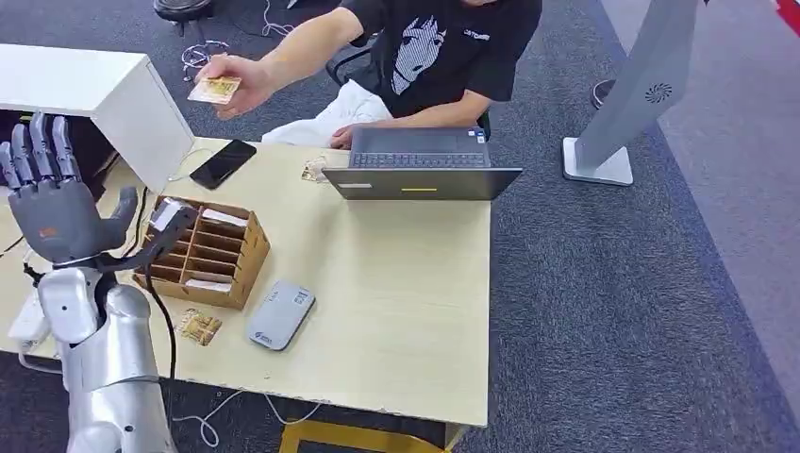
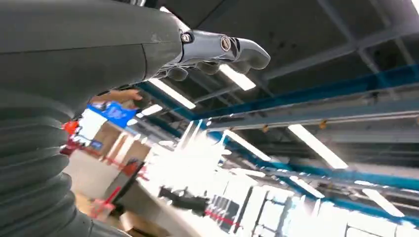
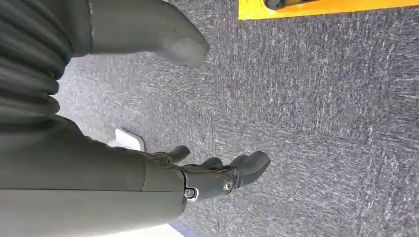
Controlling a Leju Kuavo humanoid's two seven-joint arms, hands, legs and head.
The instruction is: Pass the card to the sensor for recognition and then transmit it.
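Card (image 1: 213,90) pinched in a person's hand (image 1: 236,87), held flat in the air beyond the far left of the surface (image 1: 396,283), long axis roughly crosswise. Ahead of and to the right of the raised left hand (image 1: 52,193), well apart, fingers upright and spread, palm empty. Grey sensor (image 1: 280,314) lying near the front edge, beside the wooden sorter box (image 1: 203,250). Right hand (image 3: 217,175) hanging over carpet, loosely apart, holding nothing. Left hand clearly the nearer; reach forward likely next.
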